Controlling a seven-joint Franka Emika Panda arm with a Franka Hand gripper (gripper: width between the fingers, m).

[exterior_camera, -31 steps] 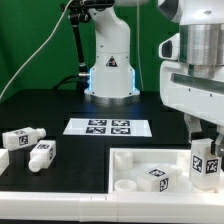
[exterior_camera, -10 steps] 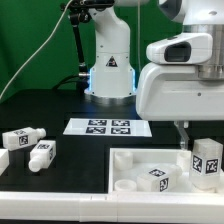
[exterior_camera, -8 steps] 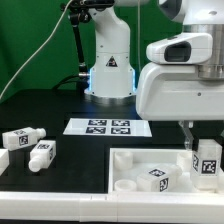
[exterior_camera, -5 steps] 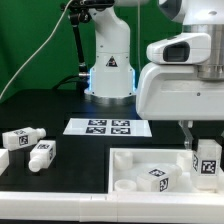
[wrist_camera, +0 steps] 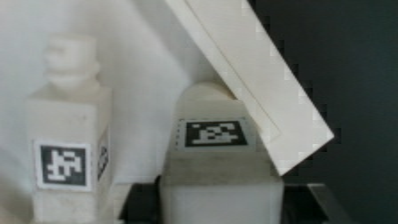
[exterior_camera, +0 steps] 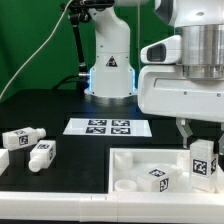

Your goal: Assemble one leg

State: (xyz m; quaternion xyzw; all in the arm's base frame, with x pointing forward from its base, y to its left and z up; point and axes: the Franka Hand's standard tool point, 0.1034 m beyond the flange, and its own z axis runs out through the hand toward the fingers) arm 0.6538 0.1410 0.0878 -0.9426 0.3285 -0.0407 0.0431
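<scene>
Indoors, black table [exterior_camera: 60, 105], green backdrop [exterior_camera: 30, 40], gripper [exterior_camera: 203, 148] clamped on upright leg [exterior_camera: 203, 164] over white tray [exterior_camera: 135, 153].

The hand [exterior_camera: 202, 138] is mostly hidden by the arm's casing [exterior_camera: 185, 90] (grip cannot be judged); the tray [exterior_camera: 128, 157] is cut off at the edge.
</scene>
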